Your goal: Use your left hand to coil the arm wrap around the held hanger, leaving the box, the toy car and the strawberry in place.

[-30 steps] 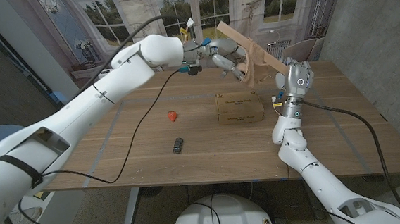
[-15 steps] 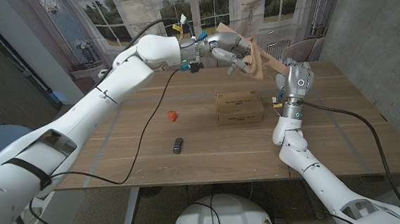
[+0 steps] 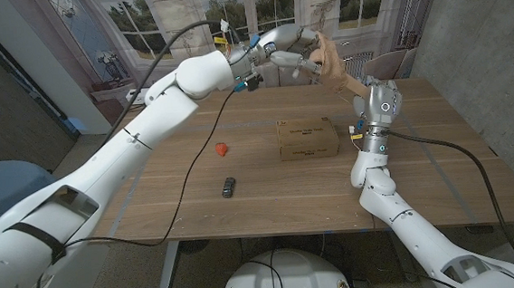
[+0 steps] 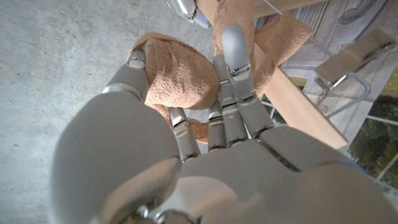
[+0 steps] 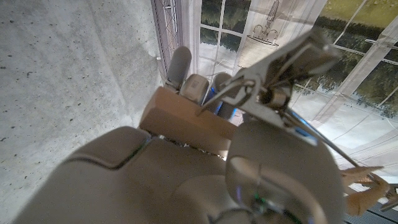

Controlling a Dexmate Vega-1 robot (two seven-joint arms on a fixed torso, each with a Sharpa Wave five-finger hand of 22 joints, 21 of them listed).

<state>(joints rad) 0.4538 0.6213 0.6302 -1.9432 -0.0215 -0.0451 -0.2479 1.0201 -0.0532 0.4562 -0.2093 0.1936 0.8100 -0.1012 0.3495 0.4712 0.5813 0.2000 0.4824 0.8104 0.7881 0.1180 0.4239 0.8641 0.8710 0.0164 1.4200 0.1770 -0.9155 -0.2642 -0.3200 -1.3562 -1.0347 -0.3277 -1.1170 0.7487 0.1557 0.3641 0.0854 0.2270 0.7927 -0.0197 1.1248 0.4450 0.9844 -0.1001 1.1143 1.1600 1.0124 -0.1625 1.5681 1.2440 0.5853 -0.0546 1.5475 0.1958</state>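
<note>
Left hand (image 4: 205,155) grips the arm wrap (image 4: 180,78) right against the hanger (image 4: 298,106), which right hand (image 5: 186,168) clasps.

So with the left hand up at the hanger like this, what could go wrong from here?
1. The left hand holds the tan arm wrap bunched in its fingers; if that hold loosens, the coil may slacken off the wooden hanger.
2. The right hand holds the hanger high, so a hard pull might twist it.
3. A dropped wrap could land on the box.
</note>
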